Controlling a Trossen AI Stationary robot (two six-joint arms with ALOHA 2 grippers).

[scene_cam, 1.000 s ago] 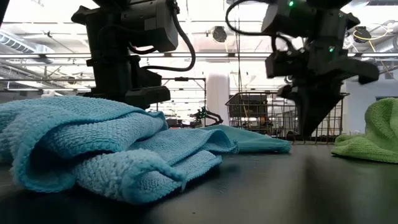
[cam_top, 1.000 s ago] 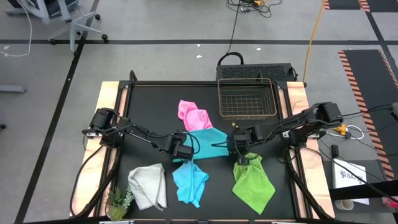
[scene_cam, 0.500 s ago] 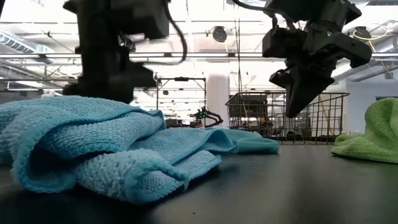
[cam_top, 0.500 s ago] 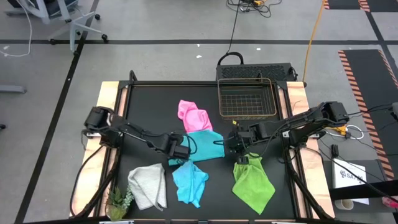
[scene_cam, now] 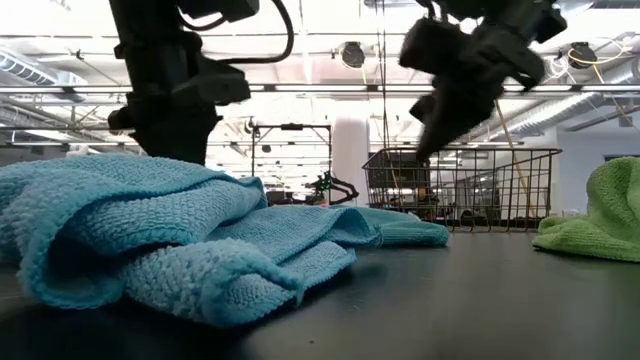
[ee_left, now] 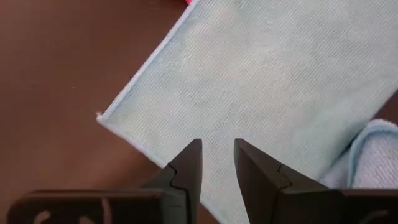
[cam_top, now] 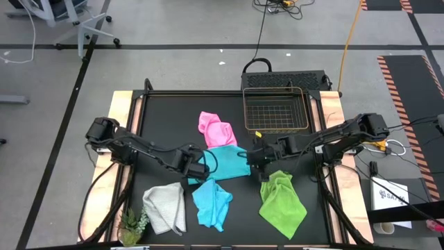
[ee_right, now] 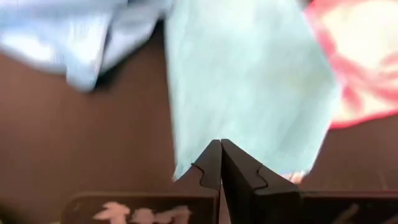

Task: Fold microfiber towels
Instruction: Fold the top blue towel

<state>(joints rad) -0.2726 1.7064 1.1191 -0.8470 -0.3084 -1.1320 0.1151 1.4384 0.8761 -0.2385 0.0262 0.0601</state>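
The black table (cam_top: 159, 118) carries a wire basket (cam_top: 275, 110) at its far edge, right of centre. Near the middle lies a flat teal towel (cam_top: 229, 161), with the pink towel (cam_top: 216, 129) bunched just beyond it and touching its far edge. Along the near edge lie the crumpled white-grey towel (cam_top: 166, 207), blue towel (cam_top: 211, 203) and green towel (cam_top: 281, 201); a small plant (cam_top: 132, 223) stands at the near left corner. The left gripper (cam_top: 199, 169) hangs at the teal towel's left edge, fingers (ee_left: 186, 171) parted with nothing between them. The right gripper (cam_top: 254, 157) is at that towel's right edge, fingers pressed together, empty
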